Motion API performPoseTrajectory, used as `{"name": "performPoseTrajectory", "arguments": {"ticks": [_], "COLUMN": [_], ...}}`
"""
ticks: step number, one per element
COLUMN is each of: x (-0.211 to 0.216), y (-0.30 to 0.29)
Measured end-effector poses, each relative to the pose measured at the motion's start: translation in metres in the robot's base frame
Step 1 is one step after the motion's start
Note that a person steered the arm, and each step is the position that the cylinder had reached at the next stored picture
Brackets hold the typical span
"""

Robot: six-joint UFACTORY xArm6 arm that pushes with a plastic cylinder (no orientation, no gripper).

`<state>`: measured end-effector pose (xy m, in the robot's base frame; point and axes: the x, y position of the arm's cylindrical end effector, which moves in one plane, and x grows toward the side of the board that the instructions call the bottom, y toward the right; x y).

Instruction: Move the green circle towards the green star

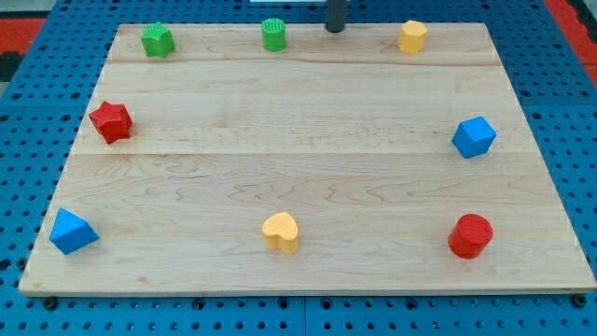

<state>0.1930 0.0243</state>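
Note:
The green circle stands near the top edge of the wooden board, a little left of centre. The green star sits near the board's top left corner, well to the left of the circle. My tip is the lower end of the dark rod at the view's top. It stands just right of the green circle, with a small gap between them, and is not touching any block.
Around the wooden board lie a yellow hexagon at top right, a red star at left, a blue cube at right, a blue triangle at bottom left, a yellow heart and a red circle.

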Motion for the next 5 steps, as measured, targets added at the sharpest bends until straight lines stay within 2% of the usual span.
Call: {"name": "performPoseTrajectory", "arguments": {"ticks": [1, 3, 4, 5], "x": [0.002, 0.079, 0.066, 0.066], "y": [-0.059, -0.045, -0.024, -0.067]}}
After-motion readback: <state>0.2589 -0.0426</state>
